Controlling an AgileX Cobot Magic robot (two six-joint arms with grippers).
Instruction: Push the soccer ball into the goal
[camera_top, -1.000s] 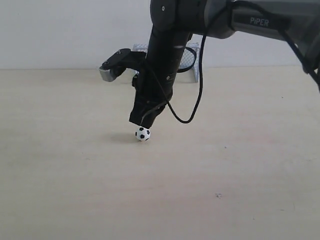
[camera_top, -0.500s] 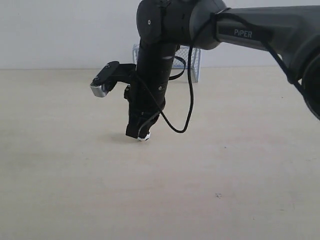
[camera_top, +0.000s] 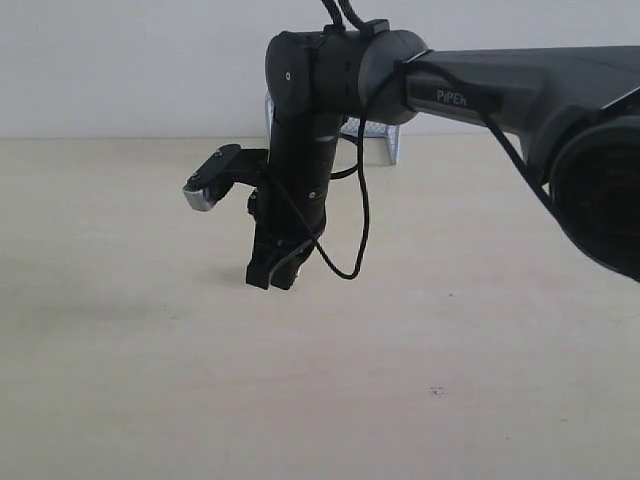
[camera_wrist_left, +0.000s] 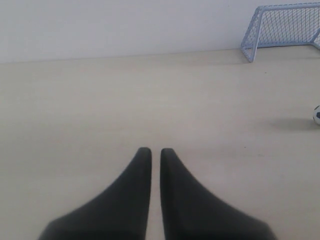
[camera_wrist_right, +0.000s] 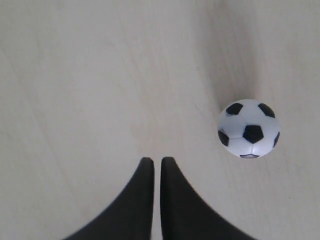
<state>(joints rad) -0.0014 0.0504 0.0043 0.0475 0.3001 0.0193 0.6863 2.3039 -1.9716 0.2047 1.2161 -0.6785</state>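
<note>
The soccer ball sat on the pale table, just beside the right claw but not touching it. That claw was squeezed together with nothing in it, and the left claw was together too. The goal stood well apart from the ball, back by the wall.

1. "PiPER" is the one word that can be read (a small i among capitals). It shows only in the exterior view.
2. It stands in pale letters on the dark grey link of the right arm, just beside the joint housing and running along the link's length.
</note>
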